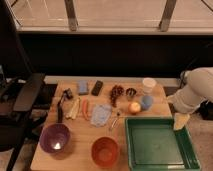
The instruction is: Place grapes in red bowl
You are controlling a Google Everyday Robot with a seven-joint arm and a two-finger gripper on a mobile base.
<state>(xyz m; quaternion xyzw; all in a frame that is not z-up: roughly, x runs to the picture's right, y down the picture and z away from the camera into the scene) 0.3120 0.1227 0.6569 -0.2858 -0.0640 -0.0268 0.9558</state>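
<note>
Worktop: wooden, standing in front of a dark window wall and carrying all the items.

Green tray: taking up the near right corner, with nothing lying in it.

Arm: white, reaching in from the right edge.

Purple bowl: sitting at the near left.

Red bowl: sitting at the near edge between the purple bowl and the tray. It is looking empty.

Grapes: lying in the far row, just right of the black phone, with the apple near them on the tray side. They are well apart from the red bowl.

Hand: hanging over the tray's right rim, fingers apart, gripping nothing, well apart from the grapes.

Step, as I am judging it: the reach for the grapes, barely started. The next move is calling for travel leftward across the tray toward the far row. It then calls for a descent over the bunch, closing across its narrow width and staying clear of the apple.

Writing: I am finding no label or brand that can be read.
</note>
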